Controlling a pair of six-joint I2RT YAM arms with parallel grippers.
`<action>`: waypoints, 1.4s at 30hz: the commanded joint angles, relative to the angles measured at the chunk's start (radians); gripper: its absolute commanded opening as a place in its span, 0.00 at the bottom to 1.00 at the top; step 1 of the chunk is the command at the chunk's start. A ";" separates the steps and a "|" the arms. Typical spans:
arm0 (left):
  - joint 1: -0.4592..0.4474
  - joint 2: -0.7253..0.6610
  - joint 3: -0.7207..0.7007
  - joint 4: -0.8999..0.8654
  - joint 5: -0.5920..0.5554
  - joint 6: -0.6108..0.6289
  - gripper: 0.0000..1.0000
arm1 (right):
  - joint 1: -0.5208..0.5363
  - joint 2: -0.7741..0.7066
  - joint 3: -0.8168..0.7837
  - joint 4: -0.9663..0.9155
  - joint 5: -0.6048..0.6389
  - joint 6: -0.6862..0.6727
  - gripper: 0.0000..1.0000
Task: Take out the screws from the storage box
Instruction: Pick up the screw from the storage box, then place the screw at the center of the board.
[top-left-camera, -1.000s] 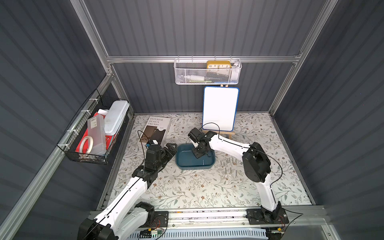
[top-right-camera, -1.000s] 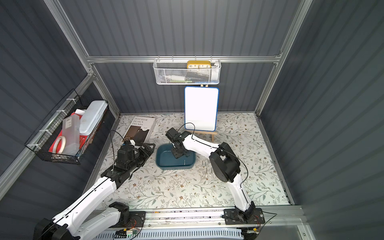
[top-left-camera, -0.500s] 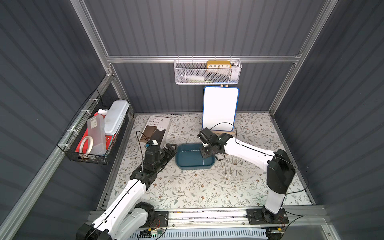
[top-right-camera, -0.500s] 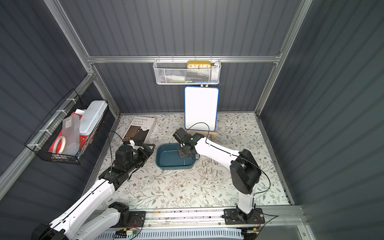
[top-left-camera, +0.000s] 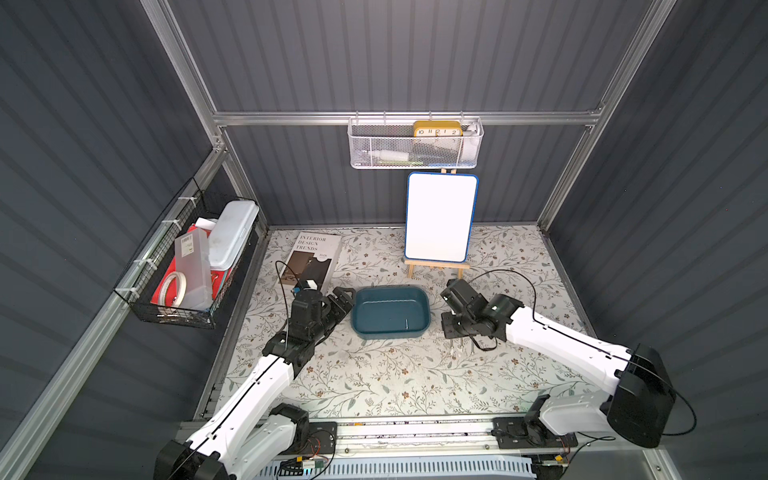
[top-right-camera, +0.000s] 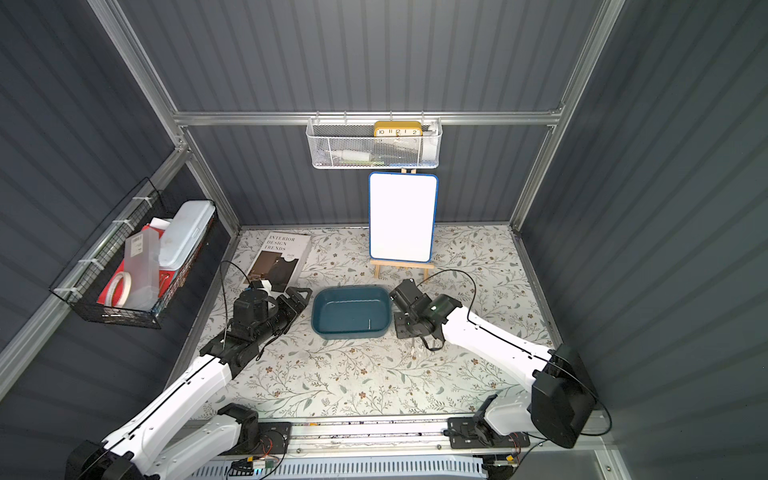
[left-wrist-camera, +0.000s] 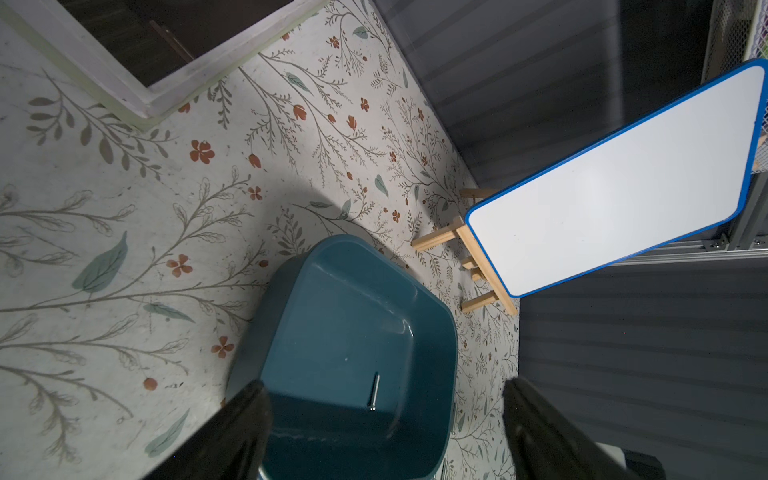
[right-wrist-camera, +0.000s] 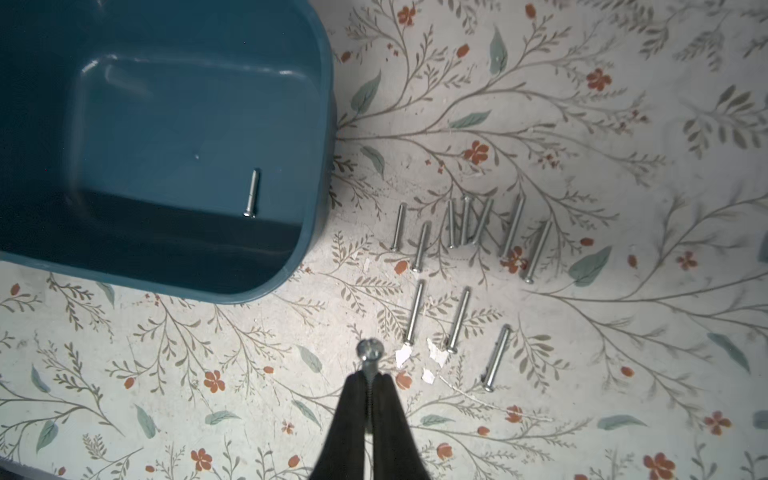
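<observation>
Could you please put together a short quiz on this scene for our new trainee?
1. How many screws remain in the box?
2. The right gripper holds: A) nothing, B) a screw, C) the box.
3. True or false: the removed screws lie on the book.
Key: 1. One. 2. B. 3. False; they lie on the table beside the box.

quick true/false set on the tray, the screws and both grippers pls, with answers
1. The storage box is empty. False: one last screw lies inside.
2. The right gripper is shut on a held screw. True.
3. The removed screws lie on the left arm's side of the box. False: they lie on the table on the right arm's side.
4. The left gripper is open. True.
</observation>
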 joint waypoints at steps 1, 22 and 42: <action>-0.002 0.021 0.028 0.019 0.015 0.025 0.91 | 0.021 0.015 -0.046 0.017 -0.025 0.044 0.06; -0.002 0.086 0.007 0.045 0.036 0.021 0.91 | 0.019 0.245 -0.132 0.158 -0.021 0.105 0.10; -0.002 0.060 0.032 0.000 0.032 0.023 0.91 | -0.026 0.030 0.115 -0.062 0.053 0.113 0.45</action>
